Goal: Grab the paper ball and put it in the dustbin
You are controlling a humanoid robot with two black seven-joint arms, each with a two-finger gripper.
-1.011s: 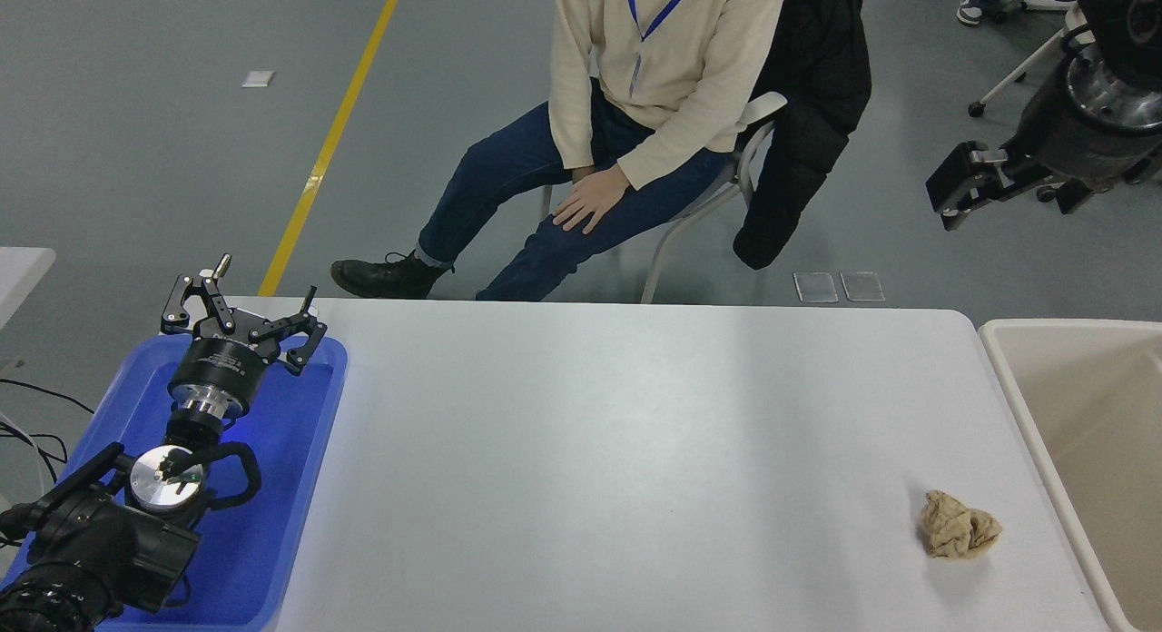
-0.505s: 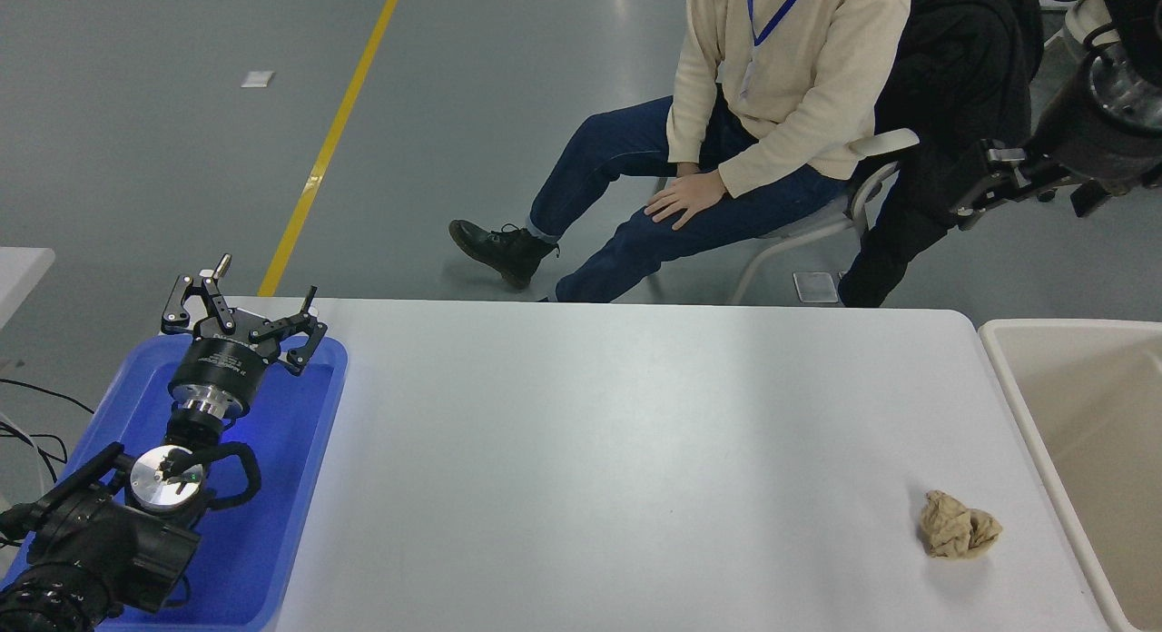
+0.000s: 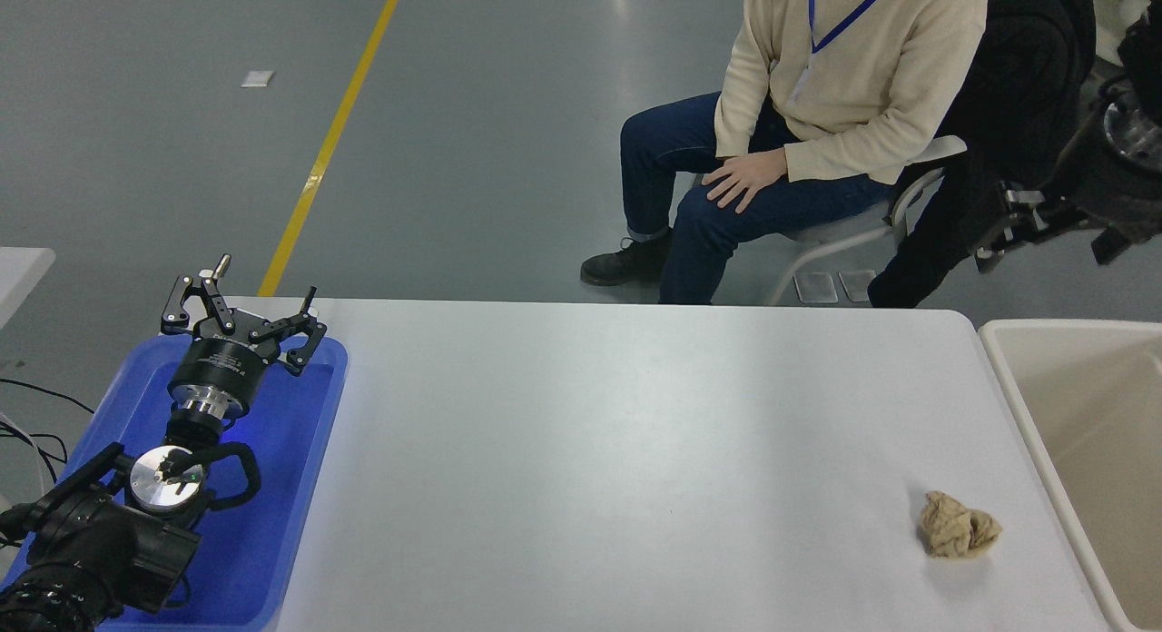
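Note:
The tan-brown crumpled paper ball [image 3: 958, 525] lies on the white table [image 3: 617, 450] near its front right corner. The cream-beige dustbin [image 3: 1006, 370] stands just off the table's right edge, to the right of the ball. My right gripper [image 3: 1009, 222] hangs high at the upper right, beyond the table's far edge and far from the ball; it is dark against a black jacket, so its state does not show. My left gripper [image 3: 267, 280] is open and empty, parked over the blue tray [image 3: 300, 487] at the lower left.
A person in a cream sweater and blue jeans sits on a chair [image 3: 862, 228] at the table's far right side, one hand [image 3: 744, 176] on the knee, with a black jacket behind. A yellow line [image 3: 336, 133] runs across the grey floor.
The seated person has slid to the right along the far side. My right arm has moved right and a little down. The paper ball and left arm have not moved.

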